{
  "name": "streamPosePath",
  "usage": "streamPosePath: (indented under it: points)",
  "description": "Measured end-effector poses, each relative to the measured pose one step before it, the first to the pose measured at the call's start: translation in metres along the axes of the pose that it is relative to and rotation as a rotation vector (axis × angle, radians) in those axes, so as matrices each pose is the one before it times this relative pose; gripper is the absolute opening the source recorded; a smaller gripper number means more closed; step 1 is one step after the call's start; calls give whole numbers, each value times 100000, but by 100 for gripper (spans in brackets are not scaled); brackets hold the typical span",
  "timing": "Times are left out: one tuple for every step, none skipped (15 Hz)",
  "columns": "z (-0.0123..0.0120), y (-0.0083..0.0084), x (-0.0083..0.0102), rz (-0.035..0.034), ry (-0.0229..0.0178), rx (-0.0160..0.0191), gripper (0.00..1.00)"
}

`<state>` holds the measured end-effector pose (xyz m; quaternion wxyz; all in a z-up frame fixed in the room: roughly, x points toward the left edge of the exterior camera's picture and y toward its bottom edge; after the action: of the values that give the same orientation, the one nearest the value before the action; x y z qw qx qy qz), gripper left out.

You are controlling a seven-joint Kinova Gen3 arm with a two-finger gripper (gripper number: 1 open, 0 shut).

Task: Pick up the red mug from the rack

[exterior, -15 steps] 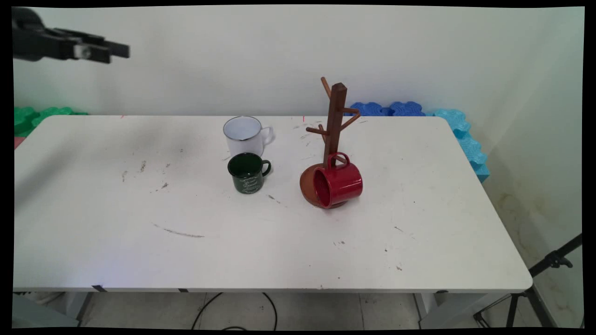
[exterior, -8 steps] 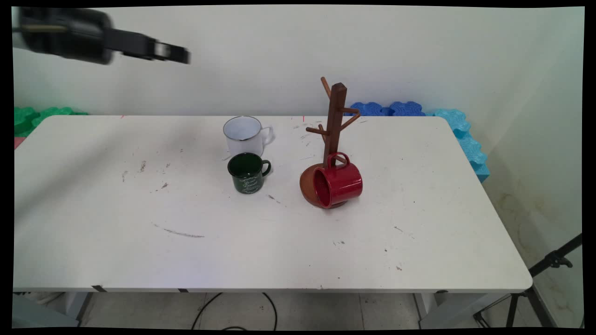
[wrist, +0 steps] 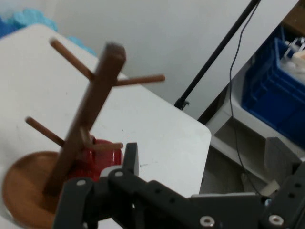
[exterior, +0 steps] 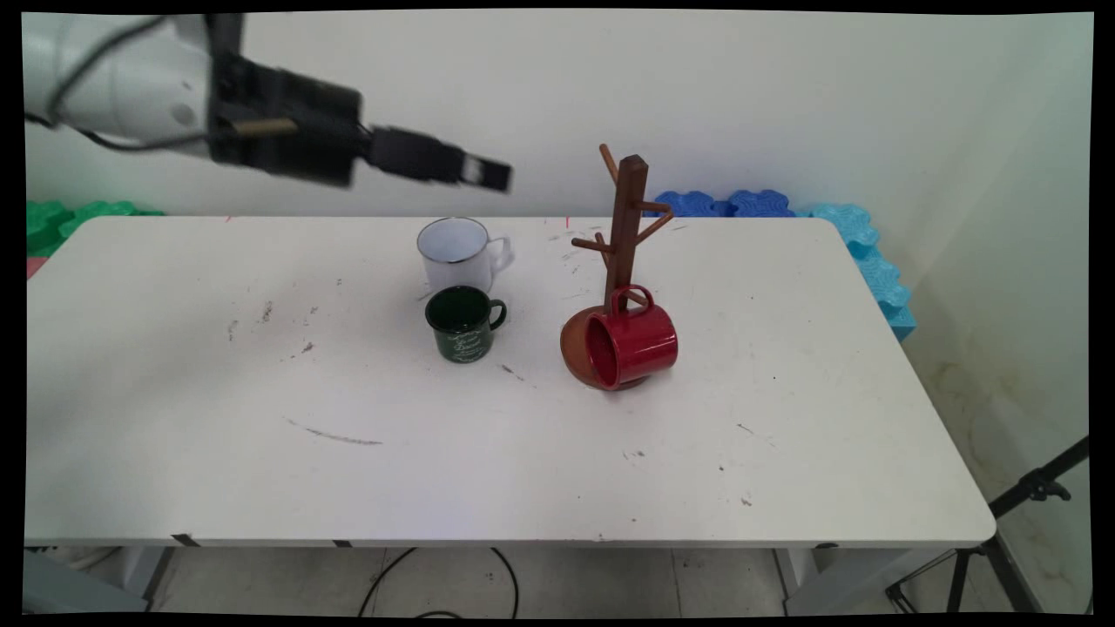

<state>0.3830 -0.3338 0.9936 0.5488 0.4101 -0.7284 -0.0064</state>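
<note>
- The jaws hang high over the back part of the surface (exterior: 261, 392). They are held roughly level and point toward the wooden mug tree (exterior: 629, 218).
- In the hand view the jaws stand well apart with nothing between them, so they are released and grasping nothing.
- The white enamel mug (exterior: 457, 252) is the nearest thing, below the jaws and apart from them. Just in front of it stands the dark green mug (exterior: 463, 324), upright with its handle to the right.
- The mug tree stands right of both mugs. A red mug (exterior: 631, 344) lies on its side on the tree's round base (exterior: 575, 348), with its mouth toward the left and its handle up beside the post. Whether the handle rests on a low peg cannot be told.
- The hand view looks straight at the tree (wrist: 90, 129), with the red mug (wrist: 97, 160) behind the post.
- Risk, as a judgement: the tree is tall on a small base, and its pegs sit about level with the jaws. A sideways brush against a peg could tip it and roll the red mug off.
- Another risk: the two upright mugs stand close together, so coming down on one could knock the other.
- Blue foam mats (exterior: 732, 203) lie behind the far edge.
</note>
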Motion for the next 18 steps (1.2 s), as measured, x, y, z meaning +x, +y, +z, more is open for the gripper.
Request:
streamPosePath:
  points:
    - [739,459,-503,-333,-765,654,100]
    - [718,425,-565,-264,-925,684,100]
    - [687,349,-589,-242,-936,675,100]
    - [764,381,-728,-310,-1112,814,100]
    - [817,394,-839,-180,-1107,1093,100]
    - [795,309,-769,85,-939,1128,100]
    - [653,156,-618,143,-476,1365,100]
    - [785,58,-696,-36,-616,1676,100]
    - [598,49,-557,-41,-391,1371,100]
    - [731,7,-579,110,-420,1494,100]
    - [756,-37,-542,-16,-494,1424,100]
    - [704,-53,-524,-188,-495,1402,100]
    - [591,-48,-432,-244,-509,1152,100]
    - [656,-40,-480,-350,-509,1178,100]
    - [654,-30,-446,-315,-517,1023,100]
    - [584,-41,-368,-294,-465,874,100]
    - [383,-25,-201,-163,-121,558,100]
    - [617,-47,-259,-290,-61,732,100]
